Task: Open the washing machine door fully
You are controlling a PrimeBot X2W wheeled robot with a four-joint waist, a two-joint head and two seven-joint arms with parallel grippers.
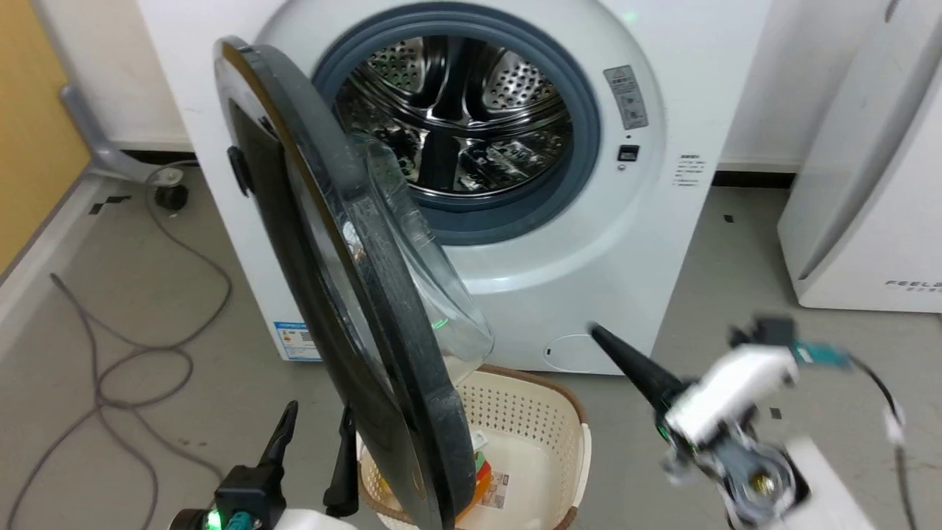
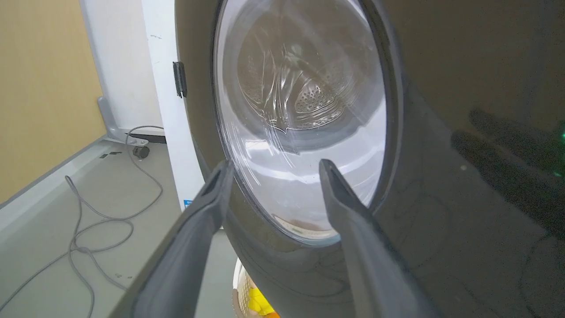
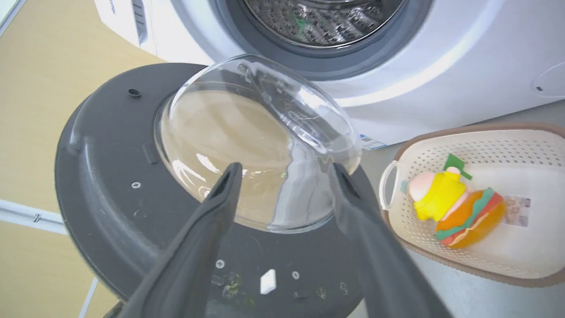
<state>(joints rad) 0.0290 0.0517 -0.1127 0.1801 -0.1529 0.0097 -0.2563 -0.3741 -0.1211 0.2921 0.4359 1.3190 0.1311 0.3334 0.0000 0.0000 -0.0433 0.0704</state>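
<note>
Both tools gape, released: the left tool [image 2: 276, 170] just before the large round glossy black washing machine door [image 1: 401, 316], the right tool [image 3: 284, 170] beyond its glass bulge, motion-blurred in the head view.

you have a grey floor [image 1: 736, 294] carrying the white washing machine [image 1: 625, 243], a cream basket [image 1: 530, 412] just before it, a loose grey cable [image 1: 99, 386] left, a white appliance [image 1: 868, 221] right.

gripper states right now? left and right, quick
Left gripper: jaws open, holding nothing, pointed at the outer face of the washing machine door.
Right gripper: jaws open, holding nothing.
</note>
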